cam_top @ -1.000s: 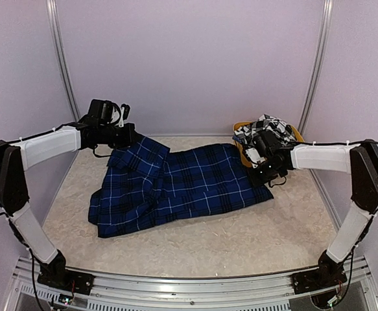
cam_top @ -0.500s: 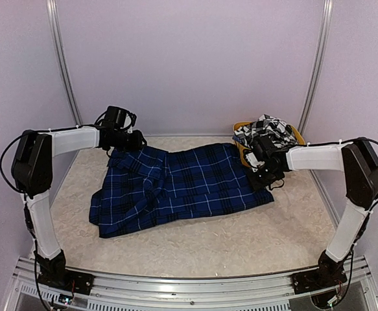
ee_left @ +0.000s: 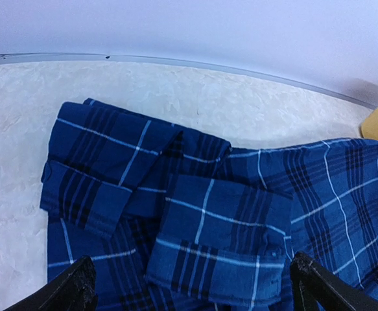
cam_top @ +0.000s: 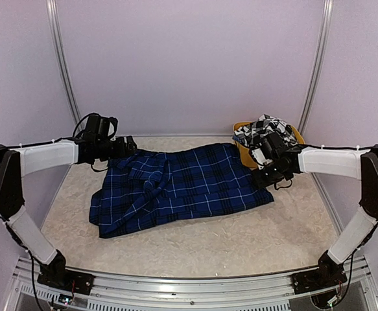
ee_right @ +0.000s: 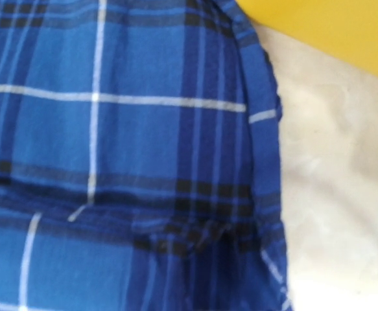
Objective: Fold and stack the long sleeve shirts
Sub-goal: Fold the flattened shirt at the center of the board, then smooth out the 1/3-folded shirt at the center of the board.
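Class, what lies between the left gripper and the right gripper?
The blue plaid shirt, spread from left gripper to right gripper; the top view shows it.

No legible txt, labels or nos.

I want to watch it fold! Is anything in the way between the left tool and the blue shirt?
Nothing visible. The left tool hangs open right over the blue plaid shirt at its far-left corner, with bare cloth below it.
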`<state>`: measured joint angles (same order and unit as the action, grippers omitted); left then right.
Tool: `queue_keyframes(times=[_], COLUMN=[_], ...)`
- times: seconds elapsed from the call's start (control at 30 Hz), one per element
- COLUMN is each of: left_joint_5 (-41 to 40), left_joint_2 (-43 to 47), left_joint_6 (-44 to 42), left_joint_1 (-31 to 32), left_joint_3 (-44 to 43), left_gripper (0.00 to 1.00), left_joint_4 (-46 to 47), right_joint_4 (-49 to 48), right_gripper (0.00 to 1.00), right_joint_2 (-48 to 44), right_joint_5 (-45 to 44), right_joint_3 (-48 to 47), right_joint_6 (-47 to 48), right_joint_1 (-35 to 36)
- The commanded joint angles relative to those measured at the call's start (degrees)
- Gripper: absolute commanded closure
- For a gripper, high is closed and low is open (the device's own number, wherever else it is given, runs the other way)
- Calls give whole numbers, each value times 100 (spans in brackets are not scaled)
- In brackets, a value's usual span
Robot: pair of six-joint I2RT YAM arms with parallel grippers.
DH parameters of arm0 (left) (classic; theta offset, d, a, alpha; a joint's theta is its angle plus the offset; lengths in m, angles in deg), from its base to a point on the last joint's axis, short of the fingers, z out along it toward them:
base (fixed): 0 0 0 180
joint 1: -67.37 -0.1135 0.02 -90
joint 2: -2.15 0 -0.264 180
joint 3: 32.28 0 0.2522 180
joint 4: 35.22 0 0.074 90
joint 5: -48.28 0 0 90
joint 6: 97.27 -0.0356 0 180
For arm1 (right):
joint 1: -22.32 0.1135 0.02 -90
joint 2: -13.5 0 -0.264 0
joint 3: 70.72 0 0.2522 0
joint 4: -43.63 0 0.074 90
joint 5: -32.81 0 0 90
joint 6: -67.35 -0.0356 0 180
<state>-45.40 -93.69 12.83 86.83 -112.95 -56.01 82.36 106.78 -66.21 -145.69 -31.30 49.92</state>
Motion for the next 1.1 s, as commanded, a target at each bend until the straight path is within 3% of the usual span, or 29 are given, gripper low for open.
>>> queue_keyframes(times=[0.0, 0.23, 0.43, 0.8, 1.07], left_joint_5=[265, 388, -779, -1266, -736], left_joint_2=[915, 1548, 1092, 169, 553], left_joint_6=[33, 21, 27, -11, 48], left_joint_1=[430, 1578, 2095, 2005, 1295], left_joint_3=[968, 2068, 1948, 1437, 1555], left_gripper=[1, 3, 13, 37, 39], left_joint_4=[371, 125, -276, -640, -549], right_joint_4=[-91, -291, -449, -476, -355], right_gripper=[53, 51, 51, 51, 52], right_joint_2=[-238, -238, -168, -114, 309], right_joint_5=[529, 886, 1118, 1085, 489], right_joint_3=[204, 411, 525, 623, 744], right_joint_6=[-116, -158, -210, -180, -378], right_joint_1=[62, 171, 259, 290, 283])
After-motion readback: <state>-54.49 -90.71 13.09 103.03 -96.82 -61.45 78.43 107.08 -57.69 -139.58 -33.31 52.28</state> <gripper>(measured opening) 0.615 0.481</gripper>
